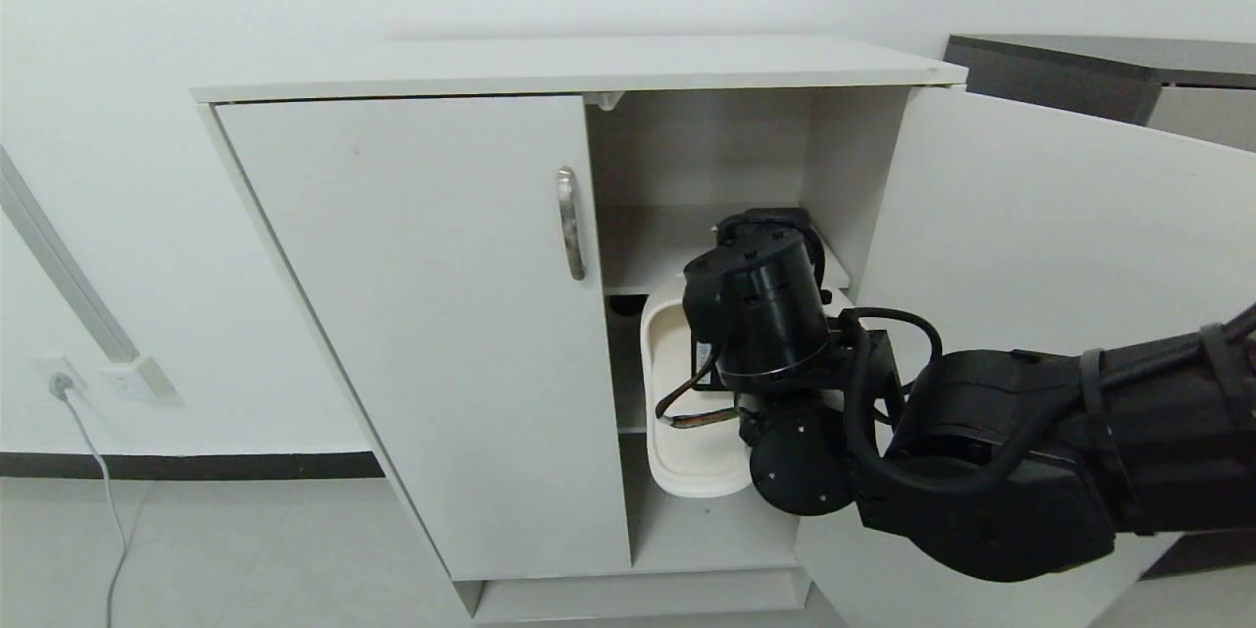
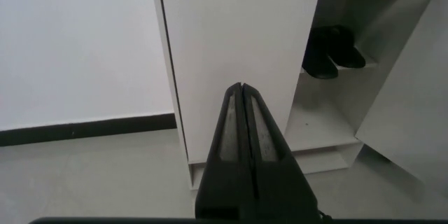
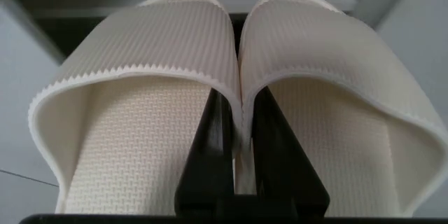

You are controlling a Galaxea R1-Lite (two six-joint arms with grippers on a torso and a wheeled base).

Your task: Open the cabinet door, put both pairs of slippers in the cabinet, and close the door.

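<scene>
Your cabinet [image 1: 589, 64] fills the middle of the head view. Its left door [image 1: 422, 314] is closed, with the handle [image 1: 571, 223] upright near its inner edge. The right door [image 1: 1030, 216] is swung wide open toward the right of the frame.

Your right arm [image 1: 991, 451] comes in from the lower right and reaches into the open side. Its wrist sits just below the upper shelf [image 1: 643, 260].

The cream slippers [image 1: 677, 432] are in the opening at the centre of the frame, just right of the left door's edge. They stand on end rather than lying flat. Whether they touch any surface inside, you cannot tell from here.

In the right wrist view the right gripper [image 3: 240, 101] is clenched on that pair [image 3: 140, 56]. The two slippers lie side by side, and their inner walls are pinched together between the fingers [image 3: 210, 147].

In the left wrist view the left gripper [image 2: 241, 91] is outside the cabinet, facing the closed door. Its jaws are pressed together and grasp nothing.

The same view shows the black slippers [image 2: 329, 52] side by side inside the cabinet, at the front edge of their shelf.

A socket [image 1: 57, 375] with a cable [image 1: 103, 481] is at the lower left of the head view. A grey unit [image 1: 1109, 69] is at the upper right.
</scene>
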